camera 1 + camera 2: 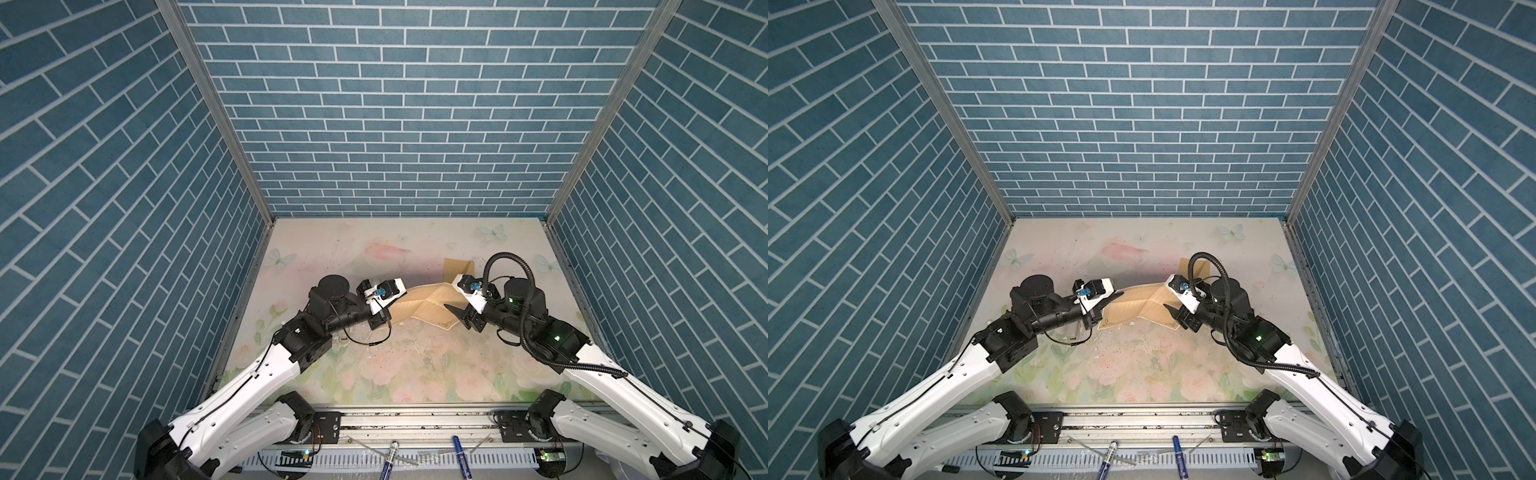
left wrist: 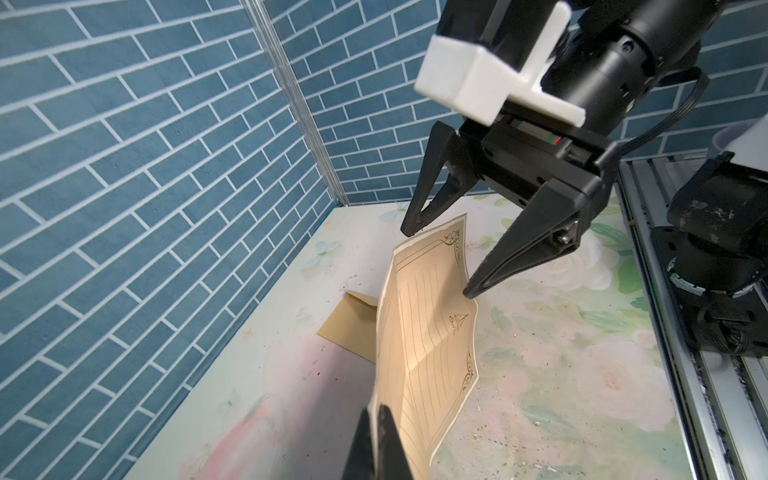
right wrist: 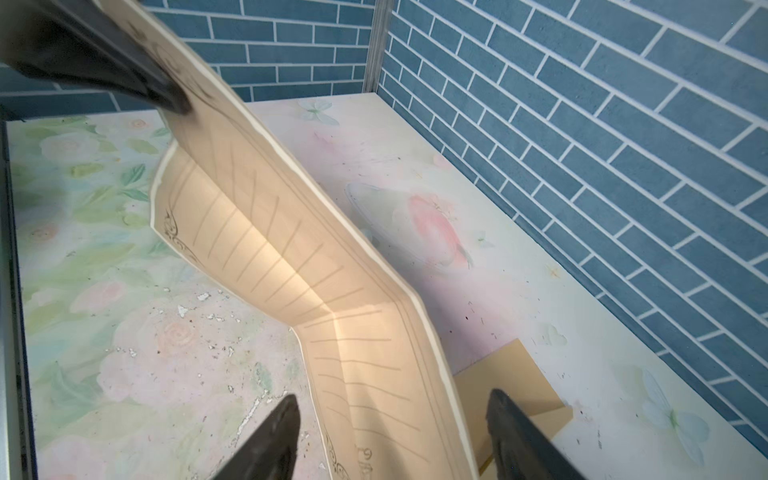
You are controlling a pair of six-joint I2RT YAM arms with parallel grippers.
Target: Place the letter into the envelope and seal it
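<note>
The letter [image 1: 424, 305], a cream lined sheet with creases, hangs bowed above the floral table between both arms in both top views. My left gripper [image 2: 376, 409] is shut on one edge of the letter [image 2: 428, 332]. My right gripper [image 3: 394, 397] is open at the opposite end, its jaws standing wide on either side of the letter [image 3: 332, 291] without pinching it. In the left wrist view the right gripper [image 2: 439, 262] shows spread around the sheet's far corner. The tan envelope [image 1: 455, 268] lies flat on the table behind the letter, partly hidden by it [image 3: 511, 374].
Blue brick walls close in the table [image 1: 415, 374] on three sides. A metal rail runs along the front, with two markers [image 1: 390, 455] lying below it. A black cable [image 1: 507, 266] loops over the right wrist.
</note>
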